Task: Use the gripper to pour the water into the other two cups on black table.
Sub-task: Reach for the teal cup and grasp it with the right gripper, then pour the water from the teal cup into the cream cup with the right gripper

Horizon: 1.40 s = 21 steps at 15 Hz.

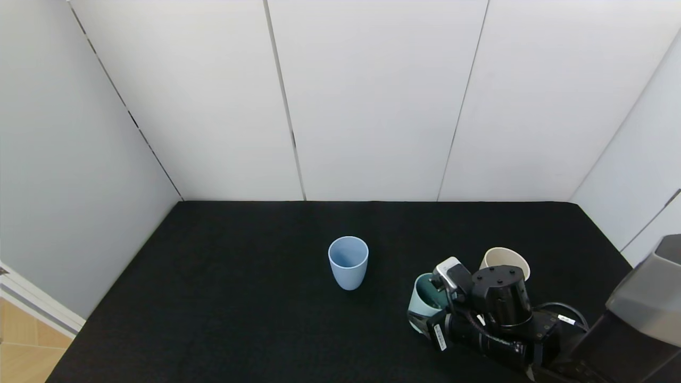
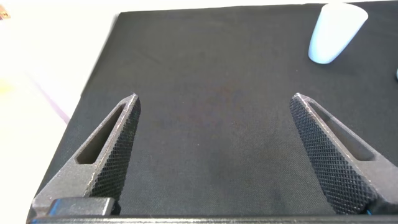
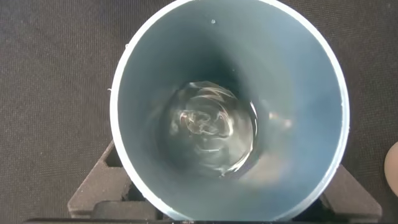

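Note:
My right gripper is shut on the mint-teal cup at the front right of the black table. In the right wrist view the cup fills the frame between my fingers, and clear water glints at its bottom. The cream-beige cup stands just behind the right gripper. Its edge shows in the right wrist view. The light blue cup stands upright and alone at the table's middle. My left gripper is open and empty over bare table, with the light blue cup farther off.
White wall panels close the table at the back and both sides. A grey part of the robot stands at the front right. The table's left edge drops to a wooden floor.

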Tool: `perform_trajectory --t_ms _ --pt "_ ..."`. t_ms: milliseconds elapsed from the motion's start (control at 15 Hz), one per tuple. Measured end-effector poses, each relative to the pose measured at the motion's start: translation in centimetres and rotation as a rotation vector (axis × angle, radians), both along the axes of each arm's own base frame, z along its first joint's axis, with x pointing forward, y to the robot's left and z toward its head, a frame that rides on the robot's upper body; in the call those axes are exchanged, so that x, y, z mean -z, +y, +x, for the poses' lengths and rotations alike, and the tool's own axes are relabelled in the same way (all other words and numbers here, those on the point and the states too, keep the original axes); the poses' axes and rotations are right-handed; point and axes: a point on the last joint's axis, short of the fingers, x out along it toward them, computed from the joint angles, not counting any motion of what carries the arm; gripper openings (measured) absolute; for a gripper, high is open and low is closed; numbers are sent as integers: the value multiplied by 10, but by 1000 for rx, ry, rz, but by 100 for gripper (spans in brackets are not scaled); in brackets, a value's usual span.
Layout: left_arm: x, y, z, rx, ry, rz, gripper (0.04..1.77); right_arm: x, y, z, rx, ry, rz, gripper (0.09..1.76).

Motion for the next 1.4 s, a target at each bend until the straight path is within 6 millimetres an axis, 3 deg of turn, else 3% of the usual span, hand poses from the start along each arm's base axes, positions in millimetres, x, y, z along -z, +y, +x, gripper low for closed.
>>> perform_trajectory --t_ms 333,667,1133,1400 --pt "0 0 0 0 0 0 172 -6 0 -1 8 -29 13 121" --pt "0 0 0 1 0 0 172 -24 -1 0 20 -88 29 121" --pt "0 0 0 0 0 0 172 -70 -19 13 83 -234 -65 121" --pt "0 0 0 0 0 0 172 -101 -40 19 134 -267 -97 121"
